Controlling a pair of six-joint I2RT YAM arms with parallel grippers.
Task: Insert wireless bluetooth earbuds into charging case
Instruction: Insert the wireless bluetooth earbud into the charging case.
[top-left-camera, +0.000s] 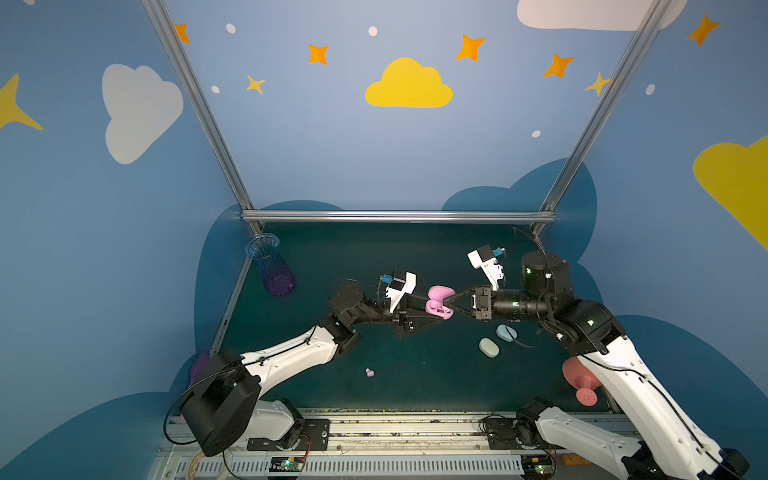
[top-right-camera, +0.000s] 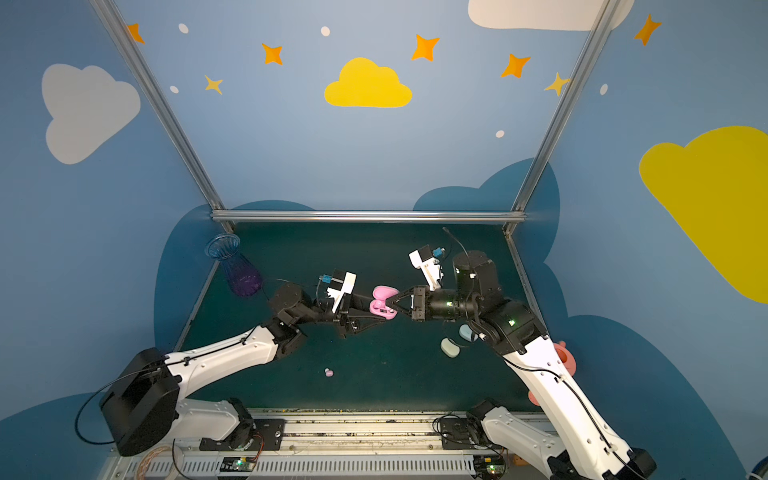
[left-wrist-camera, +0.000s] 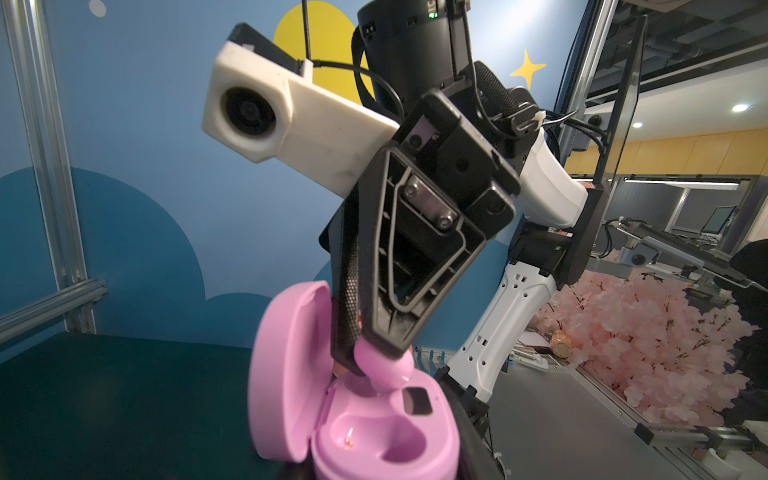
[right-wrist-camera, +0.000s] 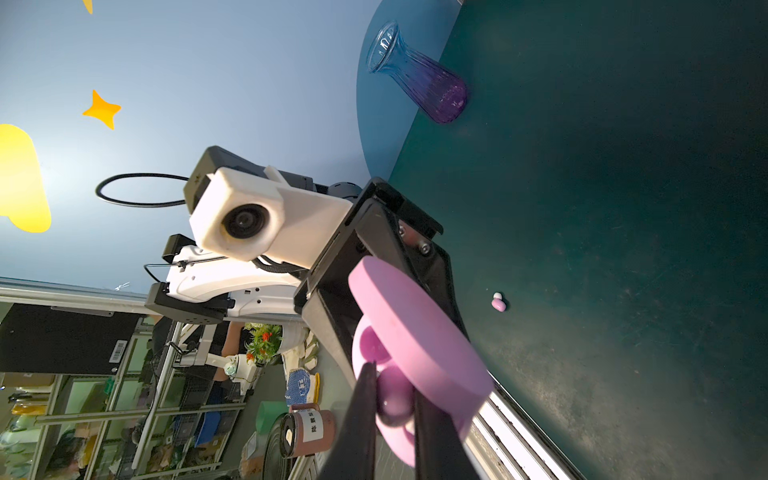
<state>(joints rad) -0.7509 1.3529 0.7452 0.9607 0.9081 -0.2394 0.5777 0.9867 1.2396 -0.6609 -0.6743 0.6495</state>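
Aloft, a pink earbud (left-wrist-camera: 384, 370) is held at the open pink charging case (left-wrist-camera: 376, 440), between the two grippers.

The case is gripped by its base between the jaws of the left gripper (top-left-camera: 434, 311), with its lid raised on the far side. The right gripper (top-left-camera: 450, 304) is closed tightly on the earbud, which is pinched at the fingertips and set against one socket of the case; whether it is fully seated cannot be told. A second pink earbud (top-left-camera: 369, 372) is seen on the table (top-left-camera: 395, 257), well apart from both grippers, on the arm-base side of the left gripper. A pale blue case (top-left-camera: 506, 332) and a cream case (top-left-camera: 488, 347) lie shut, just beside each other, near the right gripper's wrist on its arm-base side.
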